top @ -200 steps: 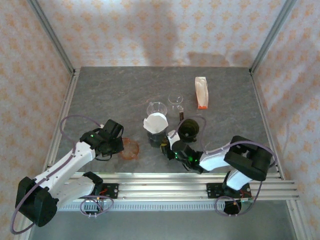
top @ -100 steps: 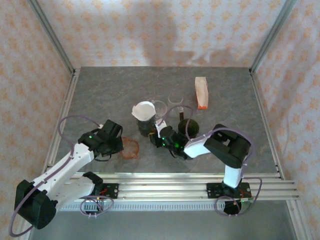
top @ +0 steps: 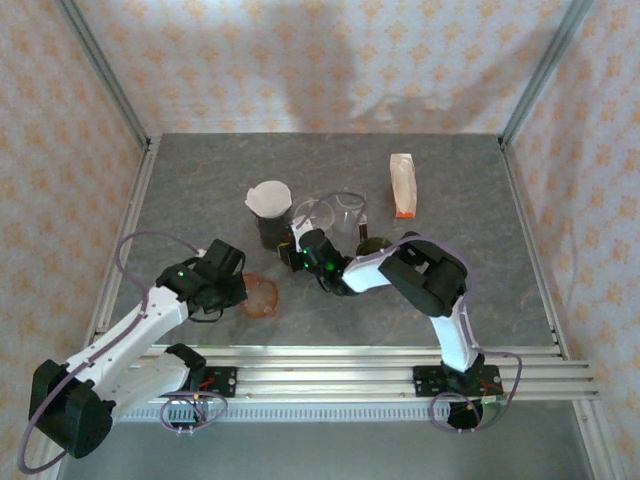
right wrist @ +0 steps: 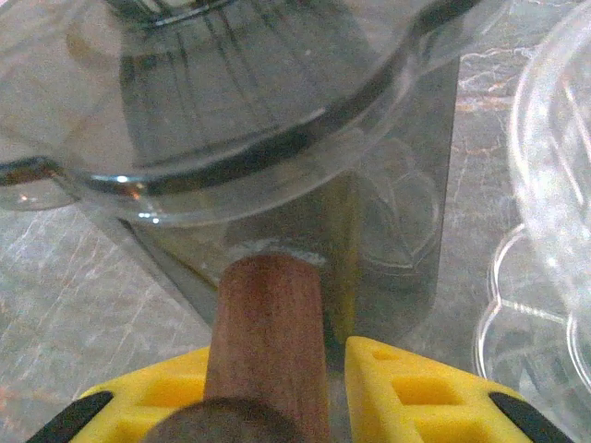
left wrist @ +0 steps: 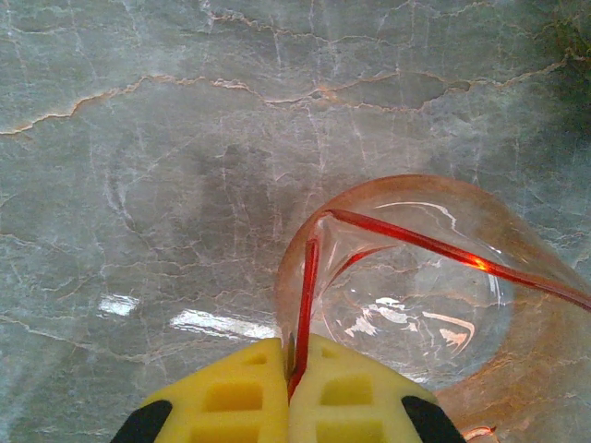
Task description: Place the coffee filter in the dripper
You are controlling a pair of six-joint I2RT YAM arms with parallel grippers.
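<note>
Right gripper [right wrist: 286,388] is clamping the wooden handle [right wrist: 266,323] of the dripper [top: 270,233] near the tabletop [top: 450,180] centre, filter [top: 268,198] seemingly sitting inside. The left gripper [left wrist: 294,397] is pinching the orange glass [left wrist: 416,305] rim. Next, probably, a gentle set-down.

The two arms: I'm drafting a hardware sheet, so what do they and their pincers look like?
Both the left arm and right arm have white link shells between black joints, with a green light near each wrist. A thin purple cable loops off each. The left pincer and right pincer have yellow fingers with square pockets and black corners.
</note>
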